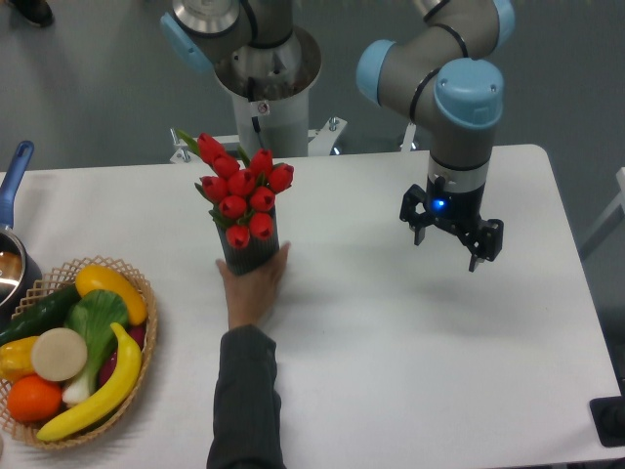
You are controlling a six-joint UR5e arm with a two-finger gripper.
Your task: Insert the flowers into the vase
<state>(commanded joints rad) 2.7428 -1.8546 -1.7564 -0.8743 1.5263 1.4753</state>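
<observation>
Red tulip bunch, the flowers (242, 191), stands upright in the vase (248, 250), blooms and a few green leaves fanning above the mouth; stems hidden inside. Vase sits on the white table (391, 342) left of centre, toward the back edge. A person's hand (254, 285), dark sleeve, reaches in from the near edge and touches the vase's near side, partly covering it. The gripper (452, 233) hangs well apart to the right, pointing down at bare table, fingers spread with nothing between them; blue light lit on the wrist. A wicker basket (137, 366) of fruit and vegetables sits at the near left corner, a blue-handled pot (12, 195) at the left edge. Judging from how things lie, the flowers are already seated in the vase, so the insertion looks done, or the scene is being reset by the person. Handling estimate: the bunch looks artificial, so light, with springy stems and soft blooms that would crush or splay if pinched. The best hold would be on the bundled stems just below the blooms, where the bunch is narrowest and stiffest; that part is now mostly inside the vase. The vase looks thick-walled, likely heavy enough to stay put, though a tall bunch could tip it if dragged sideways. No move by the arm seems wise while the hand is at the vase.
</observation>
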